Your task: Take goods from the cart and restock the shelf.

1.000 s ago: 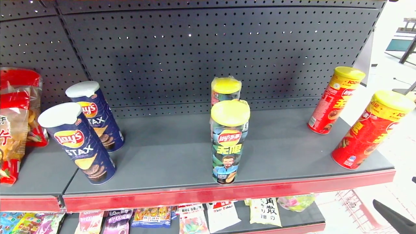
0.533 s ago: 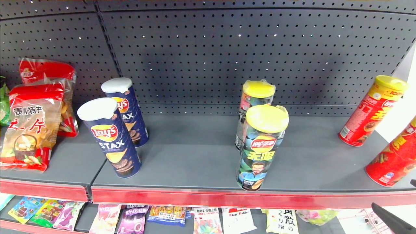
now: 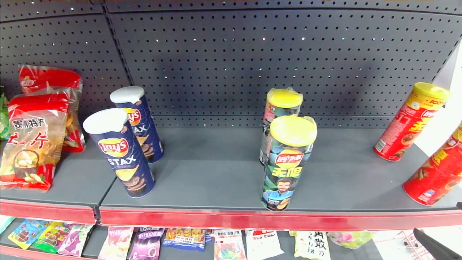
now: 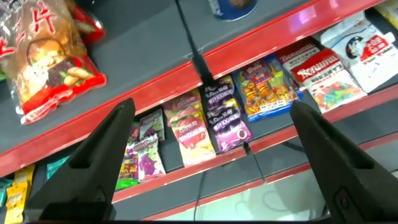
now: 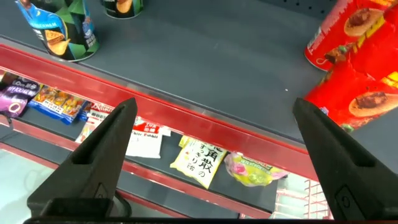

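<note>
Grey shelf (image 3: pixel 216 169), red front lip. Two blue cans (image 3: pixel 119 151) stand near its left end, two yellow-lidded cans (image 3: pixel 288 159) mid-shelf with the front one at the front edge, two red cans (image 3: pixel 408 122) at the right end, red snack bags (image 3: pixel 32 137) far left.

Left wrist: left gripper (image 4: pixel 212 109) jaws wide apart, empty, facing packets (image 4: pixel 224 121) below the shelf.

Right wrist: right gripper (image 5: pixel 216 106) jaws wide apart, empty, at the shelf's front edge near the red cans.

Red peanut bags (image 3: pixel 30 141) stand beside two blue canisters (image 3: pixel 121 155), small snack packets (image 3: pixel 186 238) lying below.
</note>
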